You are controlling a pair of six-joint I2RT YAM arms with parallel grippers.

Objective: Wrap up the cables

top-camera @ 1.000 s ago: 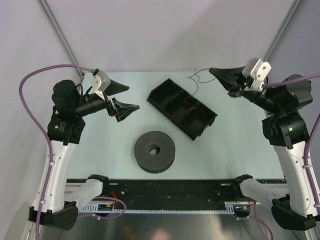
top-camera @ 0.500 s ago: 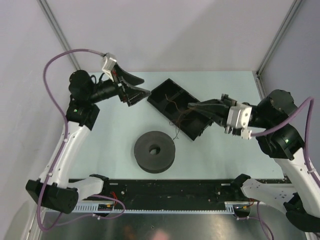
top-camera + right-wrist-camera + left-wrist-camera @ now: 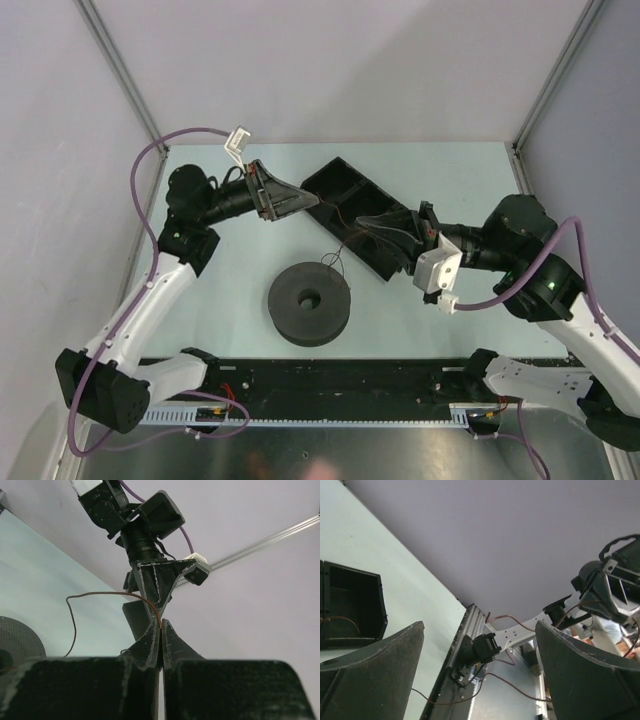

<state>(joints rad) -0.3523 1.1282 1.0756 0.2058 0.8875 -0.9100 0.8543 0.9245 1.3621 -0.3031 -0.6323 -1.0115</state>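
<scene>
Big swing from the right gripper: clenched on the cable, it has come down from the top view's upper right to the centre, over the black tray, with the wire's loose end trailing toward the spool. The left gripper, released and wide, has closed in from the left, so winding looks ready to begin.

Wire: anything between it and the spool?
Nothing visible. The right gripper pinches the wire above the black tray, and the wire's loose end hangs near the far rim of the spool. The left gripper stands open by the tray's far-left end, off that path.
</scene>
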